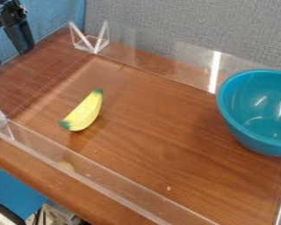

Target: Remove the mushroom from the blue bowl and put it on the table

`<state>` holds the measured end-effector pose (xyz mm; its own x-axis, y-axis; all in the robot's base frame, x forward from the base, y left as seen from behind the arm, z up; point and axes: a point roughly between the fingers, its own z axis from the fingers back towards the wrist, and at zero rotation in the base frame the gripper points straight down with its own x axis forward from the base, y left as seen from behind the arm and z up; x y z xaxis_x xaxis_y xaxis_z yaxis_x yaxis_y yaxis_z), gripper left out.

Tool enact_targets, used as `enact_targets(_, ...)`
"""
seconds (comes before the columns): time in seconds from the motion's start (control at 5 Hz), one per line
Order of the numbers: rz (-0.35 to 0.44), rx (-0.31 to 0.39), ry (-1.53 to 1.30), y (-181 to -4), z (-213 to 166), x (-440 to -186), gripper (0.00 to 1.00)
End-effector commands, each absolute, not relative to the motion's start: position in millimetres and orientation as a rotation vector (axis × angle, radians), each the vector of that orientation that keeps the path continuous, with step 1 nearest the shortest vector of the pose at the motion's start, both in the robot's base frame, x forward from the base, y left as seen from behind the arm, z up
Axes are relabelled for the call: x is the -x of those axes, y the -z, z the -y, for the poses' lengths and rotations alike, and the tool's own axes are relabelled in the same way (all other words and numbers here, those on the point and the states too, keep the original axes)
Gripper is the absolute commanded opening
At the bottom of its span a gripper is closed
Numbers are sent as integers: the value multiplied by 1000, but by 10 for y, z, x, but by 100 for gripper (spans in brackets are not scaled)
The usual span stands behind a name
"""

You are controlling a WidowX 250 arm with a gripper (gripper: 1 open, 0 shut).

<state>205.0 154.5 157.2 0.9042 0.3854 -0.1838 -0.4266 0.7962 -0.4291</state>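
The blue bowl (239, 98) sits at the right edge of the table (167, 132), and I see nothing inside it. My black gripper (17, 37) hangs at the top-left corner, over the table's far left end and far from the bowl. Its fingers look spread, so it is open with nothing between them. The mushroom is out of view in this frame.
A yellow banana (83, 111) with a green tip lies left of the table's centre. Low clear acrylic walls (154, 60) edge the tabletop, with a triangular clear bracket (90, 39) at the back-left corner. A grey-blue fabric wall stands behind.
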Motion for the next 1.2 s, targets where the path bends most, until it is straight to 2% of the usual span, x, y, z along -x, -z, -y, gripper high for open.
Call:
enact_targets(0.0, -58, 433, -348, -1755, -1536, -2088, 100)
enact_targets(0.4, -86, 447, -335, -1771, -1549, -2106, 100)
enact_targets(1.0, -106, 465, -345, -1847, -1281, -2067, 100)
